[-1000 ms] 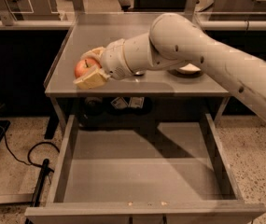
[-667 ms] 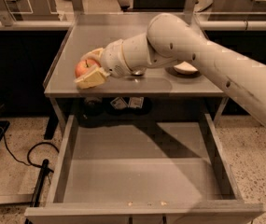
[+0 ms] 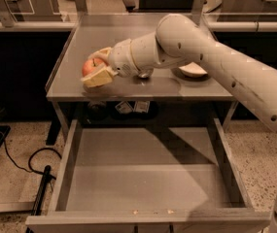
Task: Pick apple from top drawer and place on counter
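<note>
Obs.: The small round red apple with yellowish patches [image 3: 90, 66] was found out of the wide shallow grey metal top drawer [image 3: 143, 178], which was left pulled fully open and showed only its bare flat bottom. The apple was held over the flat grey rectangular tabletop [image 3: 128, 33], near its left edge and towards the front-left corner. The jaws were seen clenched on the apple, one beige finger [image 3: 99, 77] on its near side and the other on its far side. The jaws themselves were located at that same front-left part of the tabletop, at the end of the thick white robot arm [image 3: 216, 57], which was reached in from the right.

Contact between apple and tabletop could not be settled; the near finger was interposed on the visible side.

Judgement: the carry was taken as essentially finished and the placing step as in hand. The grip was presumably kept so that the round fruit could not roll towards the near front edge and drop back into the open drawer below. Release was judged to call for the apple being set flat down first.

A shallow white dish [image 3: 192, 71] was noted near the right edge, partly hidden behind the arm and well apart from the apple.
</note>
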You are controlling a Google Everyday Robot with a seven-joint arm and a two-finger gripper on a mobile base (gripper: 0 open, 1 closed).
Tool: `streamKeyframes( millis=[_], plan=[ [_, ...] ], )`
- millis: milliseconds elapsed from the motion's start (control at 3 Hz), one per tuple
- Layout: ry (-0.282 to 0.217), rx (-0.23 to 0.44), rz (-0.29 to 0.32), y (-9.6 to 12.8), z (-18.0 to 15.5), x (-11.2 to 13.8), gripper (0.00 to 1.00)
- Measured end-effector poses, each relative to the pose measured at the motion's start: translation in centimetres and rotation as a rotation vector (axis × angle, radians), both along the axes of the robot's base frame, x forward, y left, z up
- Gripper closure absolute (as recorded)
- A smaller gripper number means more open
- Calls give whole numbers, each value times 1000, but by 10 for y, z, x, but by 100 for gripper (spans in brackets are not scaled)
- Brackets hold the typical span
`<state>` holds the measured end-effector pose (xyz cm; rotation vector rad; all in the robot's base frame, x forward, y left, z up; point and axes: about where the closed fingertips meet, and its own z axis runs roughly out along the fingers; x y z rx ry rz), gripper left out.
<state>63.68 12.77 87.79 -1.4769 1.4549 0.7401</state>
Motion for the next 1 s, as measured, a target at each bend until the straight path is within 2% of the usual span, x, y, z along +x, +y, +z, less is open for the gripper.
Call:
streamKeyframes(
  millis=[667,1000],
  plan=[
    [48,-47,-3,10,-9,35,100],
    [81,-64,1,14,-19,43,100]
  ],
)
